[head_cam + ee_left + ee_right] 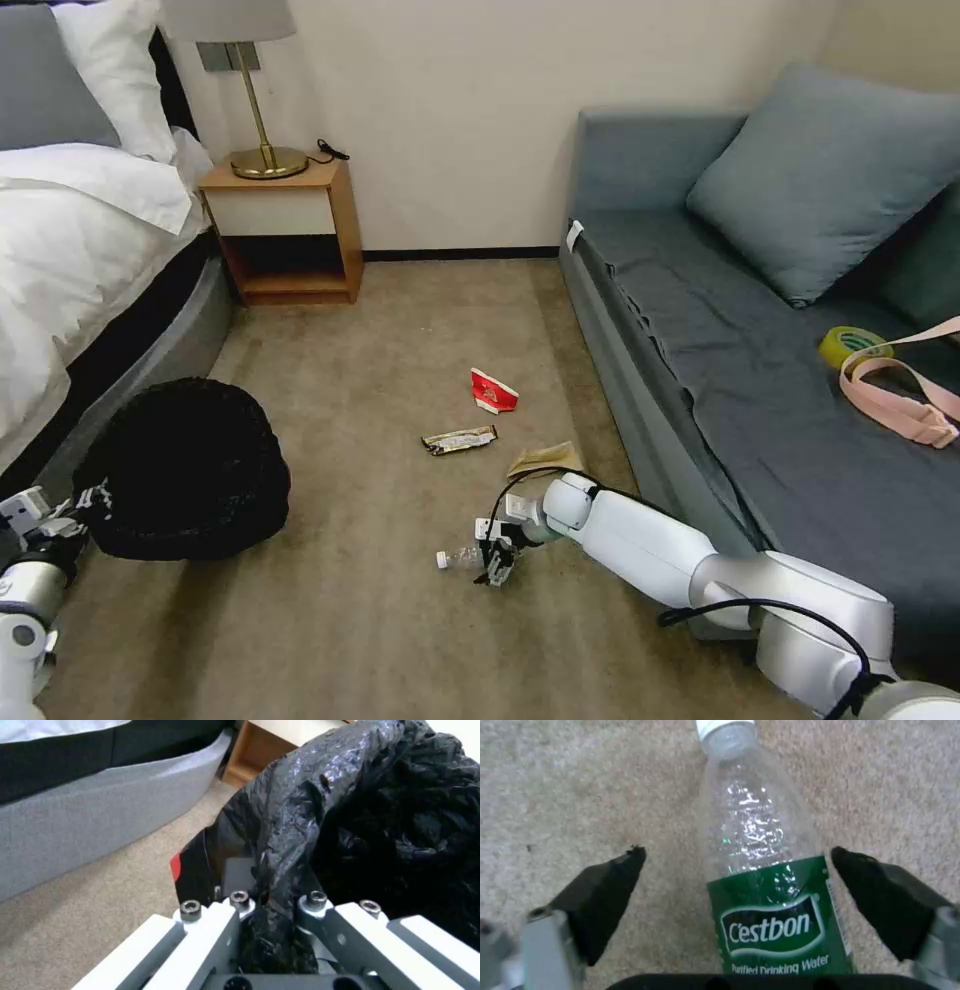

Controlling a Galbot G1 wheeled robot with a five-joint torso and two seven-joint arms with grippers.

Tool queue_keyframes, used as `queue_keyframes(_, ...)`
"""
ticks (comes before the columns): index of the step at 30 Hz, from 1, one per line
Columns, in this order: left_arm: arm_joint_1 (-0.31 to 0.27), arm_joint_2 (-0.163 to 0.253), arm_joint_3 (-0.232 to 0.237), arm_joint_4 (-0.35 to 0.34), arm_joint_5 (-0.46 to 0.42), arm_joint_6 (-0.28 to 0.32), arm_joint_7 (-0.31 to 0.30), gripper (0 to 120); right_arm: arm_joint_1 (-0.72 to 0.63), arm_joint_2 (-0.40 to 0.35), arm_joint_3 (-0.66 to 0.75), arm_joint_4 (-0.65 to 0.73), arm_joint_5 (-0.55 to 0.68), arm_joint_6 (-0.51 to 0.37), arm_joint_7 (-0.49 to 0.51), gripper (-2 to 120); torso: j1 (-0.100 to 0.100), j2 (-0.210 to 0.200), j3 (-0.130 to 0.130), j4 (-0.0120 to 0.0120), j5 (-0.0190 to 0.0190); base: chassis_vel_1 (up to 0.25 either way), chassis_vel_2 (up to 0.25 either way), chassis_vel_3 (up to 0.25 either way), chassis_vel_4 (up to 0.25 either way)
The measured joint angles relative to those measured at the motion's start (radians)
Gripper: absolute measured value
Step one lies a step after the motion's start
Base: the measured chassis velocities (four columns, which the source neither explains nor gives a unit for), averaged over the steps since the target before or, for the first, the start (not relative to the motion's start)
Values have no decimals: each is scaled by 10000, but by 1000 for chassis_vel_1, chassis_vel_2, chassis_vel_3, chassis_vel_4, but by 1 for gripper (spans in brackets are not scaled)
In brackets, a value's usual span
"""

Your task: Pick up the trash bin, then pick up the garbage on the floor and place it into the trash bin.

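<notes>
Sofa (760, 330) as landmark. The trash bin (185, 465) sits well left of it by the bed, its black bag rim pinched in the left gripper (272, 907). Near the sofa's front, the bottle (760, 870) lies on the carpet, cap away from the sofa, long axis running between the widely spread fingers (605, 896) of the right gripper (737, 877), untouched.

The clear plastic bottle (760, 870) lying on the beige carpet (580, 795) wears a green label (775, 918) with white lettering: "C'estbon" in large type, and below it "Purified Drinking Water" in smaller type.
</notes>
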Motion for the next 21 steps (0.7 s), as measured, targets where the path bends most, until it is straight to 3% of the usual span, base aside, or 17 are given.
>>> queue_keyframes(10,53,1,-101,22,3,-29,66,4,-31,121,160,-356,-230,109,-30,61,0,0,0,0,0,0,0,0,0)
queue_keyframes(14,69,3,-117,20,3,-32,70,4,-74,153,273,-433,-305,144,-61,42,-1,0,-1,-1,0,0,0,0,0)
queue_keyframes(21,62,0,-33,-29,18,-31,64,4,-160,105,408,-377,-339,163,-69,25,-1,1,-1,0,0,0,0,0,0)
